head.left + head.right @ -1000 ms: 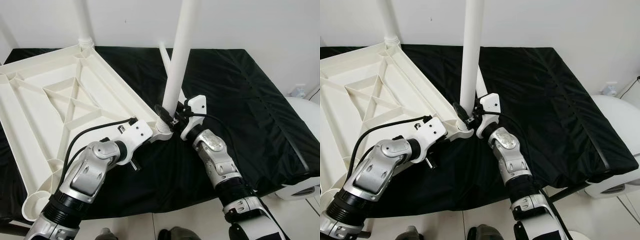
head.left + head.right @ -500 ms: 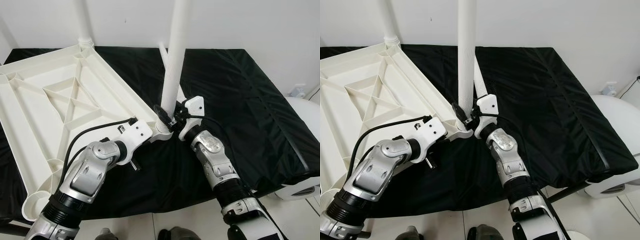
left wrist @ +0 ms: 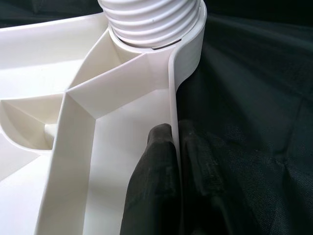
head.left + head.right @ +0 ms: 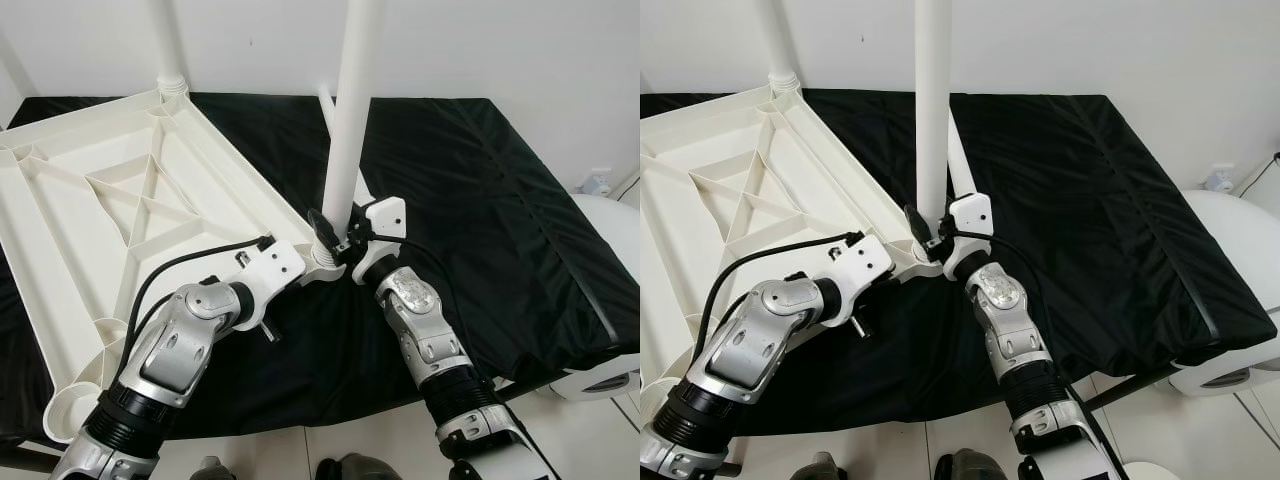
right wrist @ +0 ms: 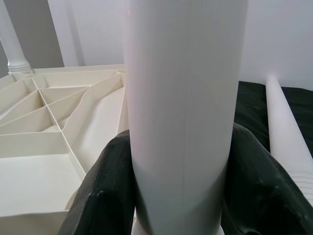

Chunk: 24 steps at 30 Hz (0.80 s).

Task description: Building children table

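the white leg stands upright in the corner socket of the overturned white tabletop, which lies on the black-covered worktop. the right pincer is clenched around the leg low down. the left pincer pinches the tabletop's rim beside the socket. a spare leg lies behind.

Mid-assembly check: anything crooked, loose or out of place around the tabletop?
Nothing looks wrong. The leg held by the right tool stands upright in its corner socket; the left tool pinches the tabletop rim. A spare leg lies on the black cloth.
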### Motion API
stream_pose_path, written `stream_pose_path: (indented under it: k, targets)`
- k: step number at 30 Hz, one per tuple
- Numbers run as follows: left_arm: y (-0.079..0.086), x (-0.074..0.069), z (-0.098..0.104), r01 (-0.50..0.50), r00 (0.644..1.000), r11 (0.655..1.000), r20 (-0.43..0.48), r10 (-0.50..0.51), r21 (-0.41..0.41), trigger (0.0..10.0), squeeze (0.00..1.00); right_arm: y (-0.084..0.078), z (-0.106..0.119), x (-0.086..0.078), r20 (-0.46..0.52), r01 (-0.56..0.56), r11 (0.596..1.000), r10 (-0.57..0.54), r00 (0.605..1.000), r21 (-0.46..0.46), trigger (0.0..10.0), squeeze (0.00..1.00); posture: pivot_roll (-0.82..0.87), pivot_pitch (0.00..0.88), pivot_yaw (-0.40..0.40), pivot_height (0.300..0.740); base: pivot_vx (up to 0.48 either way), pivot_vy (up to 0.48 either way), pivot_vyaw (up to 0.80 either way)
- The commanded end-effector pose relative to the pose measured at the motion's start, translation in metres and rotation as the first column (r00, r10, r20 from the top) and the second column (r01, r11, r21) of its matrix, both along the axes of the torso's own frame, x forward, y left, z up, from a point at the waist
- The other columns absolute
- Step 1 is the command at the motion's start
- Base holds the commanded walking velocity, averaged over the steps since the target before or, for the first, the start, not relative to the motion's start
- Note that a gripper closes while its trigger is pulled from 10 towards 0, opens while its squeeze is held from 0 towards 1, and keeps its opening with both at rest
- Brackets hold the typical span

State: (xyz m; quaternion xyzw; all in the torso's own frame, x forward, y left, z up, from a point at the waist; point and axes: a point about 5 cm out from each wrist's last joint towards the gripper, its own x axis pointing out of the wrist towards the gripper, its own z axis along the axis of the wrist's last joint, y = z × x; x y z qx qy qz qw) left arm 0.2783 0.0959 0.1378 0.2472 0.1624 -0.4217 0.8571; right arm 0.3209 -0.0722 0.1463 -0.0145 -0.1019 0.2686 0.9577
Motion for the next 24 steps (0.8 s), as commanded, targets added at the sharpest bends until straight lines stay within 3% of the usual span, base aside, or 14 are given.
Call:
stream_pose_path:
  k: [1,14,24]
  targets:
    - [-0.003,-0.002,0.003,-0.016,0.999,1.000,0.041,0.017,-0.016,10.0,0.00,-0.011,-0.037,-0.002,-0.163,0.064,0.995,-0.075,0.984,-0.070,10.0,0.00,0.07,0.057,-0.078,0.740,0.000,0.000,0.00]
    - [-0.003,-0.003,0.004,-0.013,0.999,1.000,0.041,0.014,-0.020,10.0,0.00,-0.012,-0.036,0.000,-0.157,0.148,0.987,-0.155,0.975,-0.059,10.0,0.00,0.07,0.057,-0.085,0.740,0.000,0.000,0.00]
    - [-0.004,-0.003,0.006,-0.018,0.999,1.000,0.048,0.019,-0.024,10.0,0.00,-0.005,-0.036,-0.010,-0.123,0.186,0.982,-0.188,0.974,-0.028,10.0,0.00,0.07,0.051,-0.092,0.740,0.000,0.000,0.00]
